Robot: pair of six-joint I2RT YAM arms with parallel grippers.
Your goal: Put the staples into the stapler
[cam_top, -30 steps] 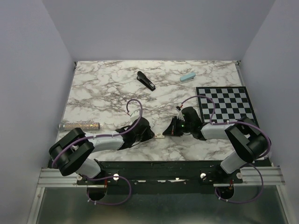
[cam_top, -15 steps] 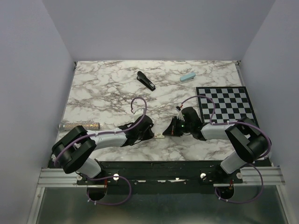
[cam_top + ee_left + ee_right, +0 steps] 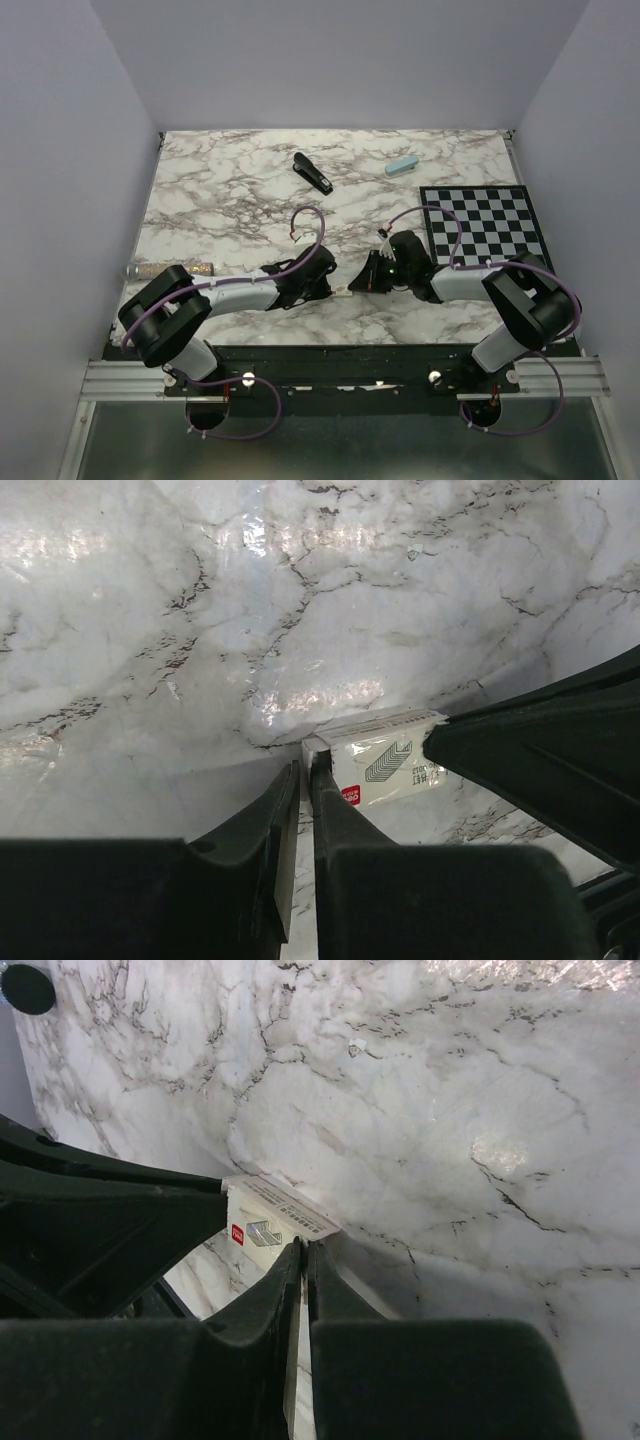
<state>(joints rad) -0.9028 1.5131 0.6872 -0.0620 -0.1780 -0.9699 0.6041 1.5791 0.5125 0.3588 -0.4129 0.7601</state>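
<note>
A small white staples box [image 3: 343,292] [image 3: 385,765] [image 3: 275,1222] with a red label lies flat on the marble table [image 3: 220,200], near the front edge at centre. The left gripper [image 3: 328,290] [image 3: 305,770] meets its left end and the right gripper [image 3: 358,287] [image 3: 302,1250] its right end. Each claw's jaws are nearly together, with only a thin slit. I cannot tell whether either one pinches the box. The black stapler [image 3: 313,173] lies closed, well apart at far centre. A checkered mat [image 3: 485,222] sits to the right.
</note>
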